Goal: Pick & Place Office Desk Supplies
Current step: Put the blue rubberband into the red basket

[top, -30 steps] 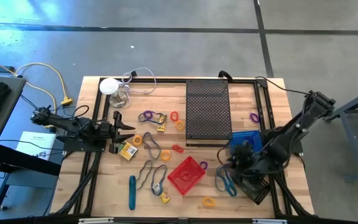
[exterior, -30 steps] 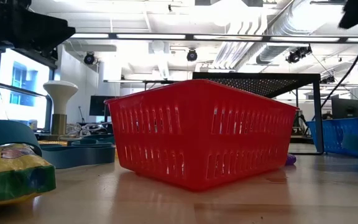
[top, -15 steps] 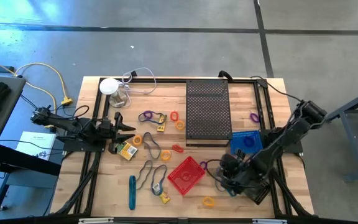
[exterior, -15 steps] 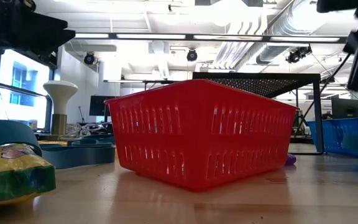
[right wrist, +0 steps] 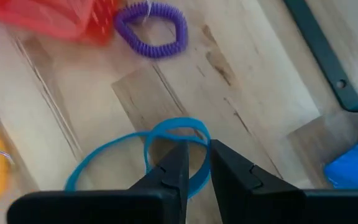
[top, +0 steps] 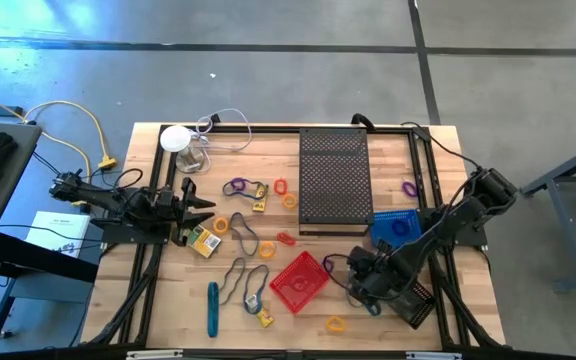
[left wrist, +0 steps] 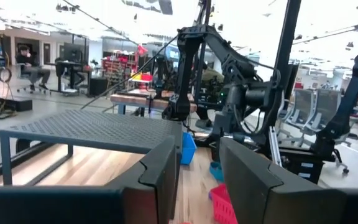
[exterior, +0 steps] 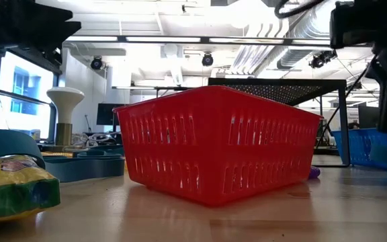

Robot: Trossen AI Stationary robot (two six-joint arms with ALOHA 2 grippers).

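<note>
Blue elastic loops [right wrist: 166, 140] lie flat on the wooden table next to the red basket [top: 300, 280], also seen in the high view [top: 364, 293]. My right gripper [right wrist: 196, 163] hangs just over them, its fingers pointing down and a narrow gap apart; I cannot tell if they touch the loop. A purple coil ring [right wrist: 151, 28] lies by the basket's corner. My left gripper [top: 206, 207] is open and empty at the table's left, beside a yellow packet [top: 205, 241]. More loops [top: 243, 240] and a teal stick [top: 212, 308] lie scattered on the table.
A black perforated tray [top: 333, 180] stands at the table's far middle, with a blue basket [top: 396, 228] to its right. A white round object with a cable [top: 176, 138] stands at the far left. An orange ring [top: 336, 324] lies near the front edge.
My right gripper has come almost straight down over the blue loops beside the red basket. In the low view the arm has come into the picture at the right.
</note>
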